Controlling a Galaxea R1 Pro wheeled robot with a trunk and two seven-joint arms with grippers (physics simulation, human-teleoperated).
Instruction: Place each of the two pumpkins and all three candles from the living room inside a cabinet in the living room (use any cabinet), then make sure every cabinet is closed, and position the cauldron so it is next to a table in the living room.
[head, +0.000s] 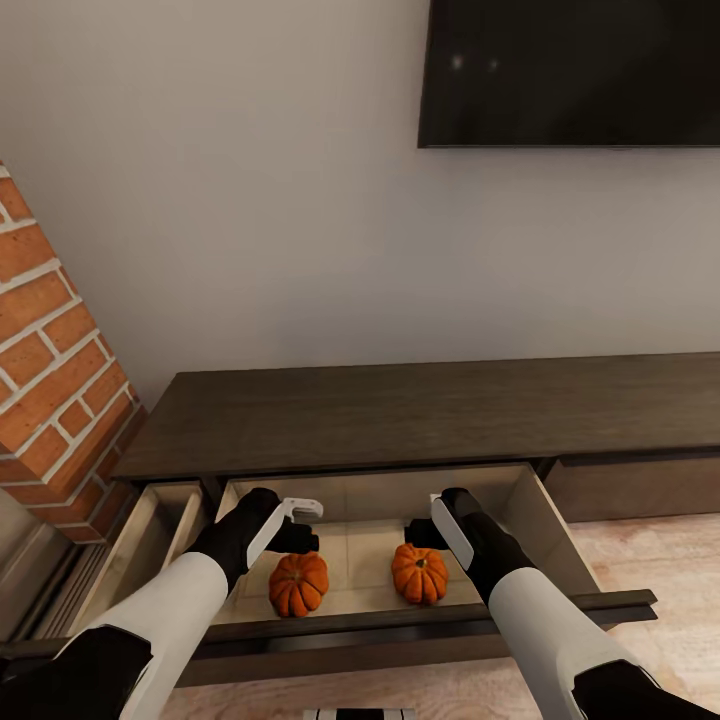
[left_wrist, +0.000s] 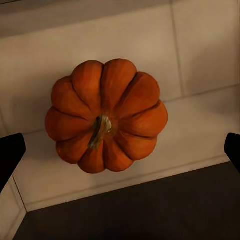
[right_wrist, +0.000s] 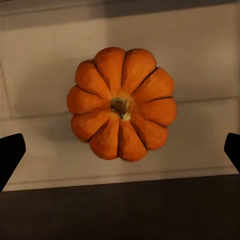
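Fingers (head: 305, 508) of my left gripper (head: 300, 525) and my right gripper (head: 425, 528) are spread, both arms angled down over the cabinet's (head: 400, 410) open drawer (head: 540, 520). Two pumpkins sit apart inside: left pumpkin (head: 298, 583), right pumpkin (head: 420, 573).

Left wrist: one pumpkin (left_wrist: 106, 116), stem up, unheld.

Right wrist: one pumpkin (right_wrist: 122, 103), stem up, unheld

Both hands (head: 300, 525) (head: 425, 530) open, empty.

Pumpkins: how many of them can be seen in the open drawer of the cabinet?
2. The left pumpkin lies on the pale drawer floor under the left gripper; the right pumpkin lies beside it, apart, under the right gripper.
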